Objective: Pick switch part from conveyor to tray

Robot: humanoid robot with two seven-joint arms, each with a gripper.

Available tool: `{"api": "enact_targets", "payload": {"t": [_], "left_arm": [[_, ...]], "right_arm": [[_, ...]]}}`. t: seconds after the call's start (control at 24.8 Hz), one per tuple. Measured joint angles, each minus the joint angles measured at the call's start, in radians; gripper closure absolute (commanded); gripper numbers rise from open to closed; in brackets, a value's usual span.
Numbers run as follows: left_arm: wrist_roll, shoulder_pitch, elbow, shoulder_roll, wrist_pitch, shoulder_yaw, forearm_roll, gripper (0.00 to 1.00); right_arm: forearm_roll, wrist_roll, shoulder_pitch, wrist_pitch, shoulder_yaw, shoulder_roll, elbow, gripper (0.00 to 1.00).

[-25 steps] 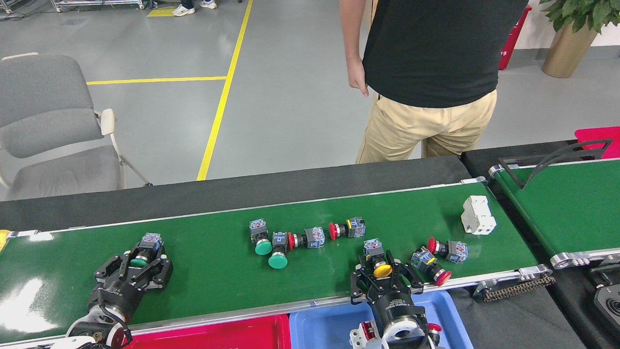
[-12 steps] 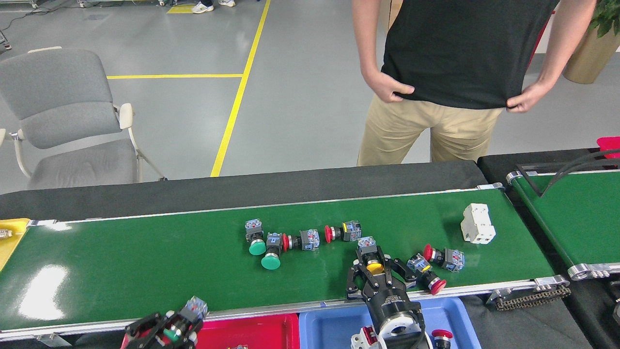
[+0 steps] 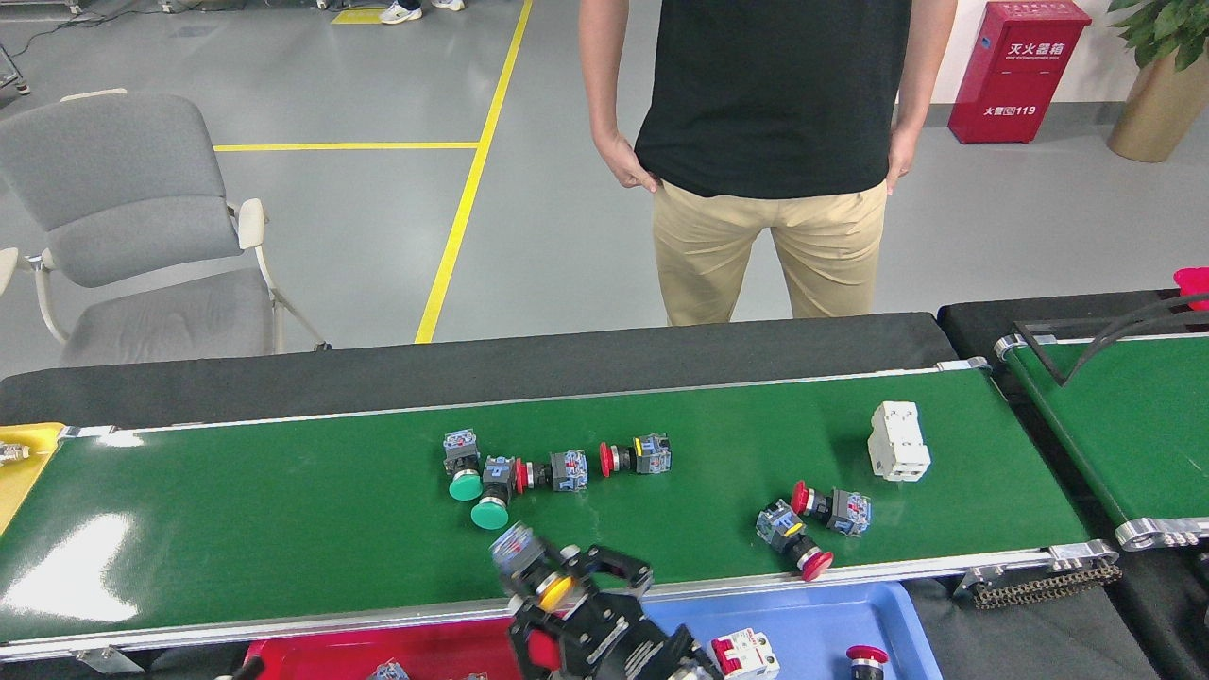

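Observation:
The conveyor (image 3: 283,510) is a long dark-green belt with silver rails. Several switch parts lie on it: two green-capped ones (image 3: 477,482), red-capped ones (image 3: 553,470) (image 3: 638,455), and a red-capped pair (image 3: 814,524) near the front rail. My right gripper (image 3: 571,587), blurred, hangs over the near rail above the seam between the red tray (image 3: 444,647) and the blue tray (image 3: 850,609). It is letting go of a yellow-capped switch part (image 3: 540,571). Of my left gripper only a dark tip (image 3: 247,667) shows at the bottom edge.
A white breaker block (image 3: 897,441) lies on the belt's right end. The blue tray holds a white-and-red breaker (image 3: 746,654) and a red button (image 3: 864,654). A person (image 3: 770,142) stands behind the belt. A second green belt (image 3: 1124,425) is at right, a chair (image 3: 132,217) at left.
My right gripper lifted the yellow-capped switch part off the belt and swung left and toward me. My left gripper moved almost out of view. The loose parts drifted left.

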Motion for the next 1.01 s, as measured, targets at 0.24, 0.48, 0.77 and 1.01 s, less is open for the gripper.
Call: {"api": "enact_targets", "payload": {"t": [0.24, 0.48, 0.77, 1.01], "left_arm": [[0.029, 0.007, 0.001, 0.012, 0.054, 0.021, -0.028, 0.01], [0.011, 0.028, -0.045, 0.018, 0.052, -0.025, -0.032, 0.01], [-0.064, -0.039, -0.075, 0.018, 0.046, -0.103, -0.036, 0.01], [-0.151, -0.191, -0.015, 0.019, 0.056, -0.141, -0.037, 0.01]], "right_arm": [[-0.007, -0.003, 0.015, -0.004, -0.038, 0.000, -0.022, 0.03], [-0.008, -0.108, 0.212, 0.260, -0.289, 0.000, -0.124, 0.03], [-0.008, -0.172, 0.261, 0.421, -0.332, 0.000, -0.127, 0.03], [0.000, -0.023, 0.174, 0.434, -0.331, 0.000, -0.092, 0.03]]}}
